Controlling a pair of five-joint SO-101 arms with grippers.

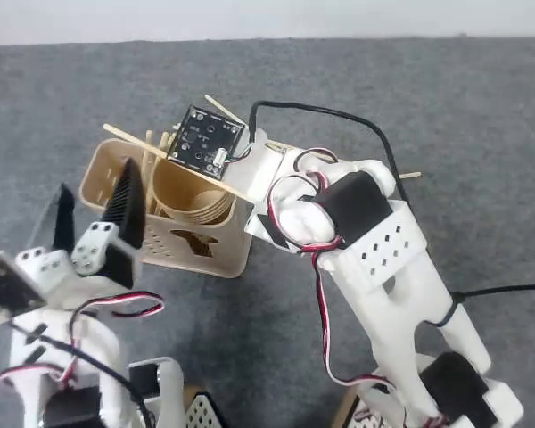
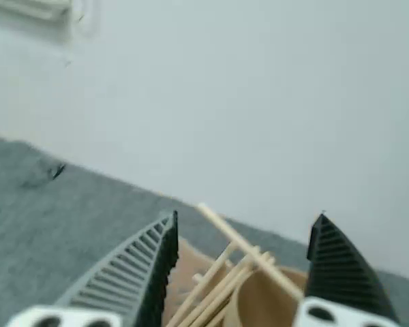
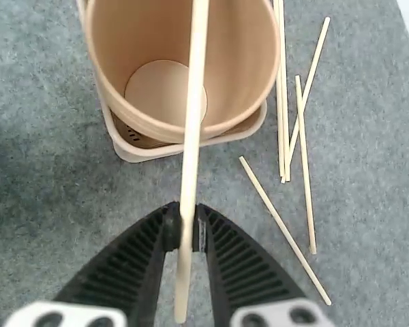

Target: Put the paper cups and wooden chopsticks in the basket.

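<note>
Right jaws pinch a chopstick (image 3: 193, 102), its tip ahead over the paper cups (image 3: 150, 88) in the basket (image 3: 126, 148); dropping it in looks next. Left jaws gape, empty.

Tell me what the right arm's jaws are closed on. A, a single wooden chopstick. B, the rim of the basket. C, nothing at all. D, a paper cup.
A: in the right wrist view the jaws are pinched on one chopstick, which runs out over the paper cup sitting in the basket.
</note>
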